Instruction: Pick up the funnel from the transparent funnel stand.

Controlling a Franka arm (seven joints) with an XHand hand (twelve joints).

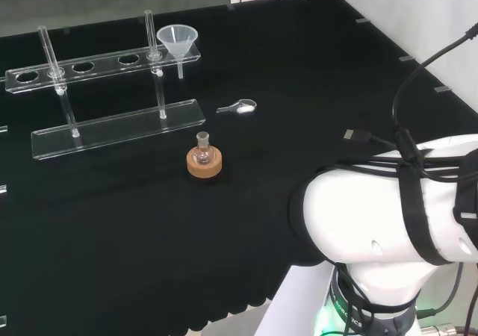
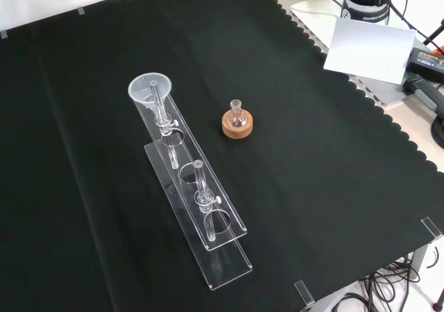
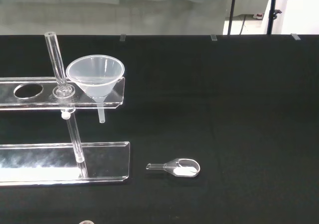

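The funnel [image 1: 178, 39] is sitting in the stand's [image 1: 104, 63] right end hole, risking tipping the stand; hand state I cannot tell.

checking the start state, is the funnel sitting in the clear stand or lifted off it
Touching. In the wrist view the funnel sits in the end hole of the stand, its cone resting on the top bar and its stem hanging below.

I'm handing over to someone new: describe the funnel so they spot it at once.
Find the long clear stand on the black cloth; its upper shelf has a row of round holes. The funnel sits in the hole at the shelf's right end in the head view, a clear cone with its stem hanging below, the only filled hole.
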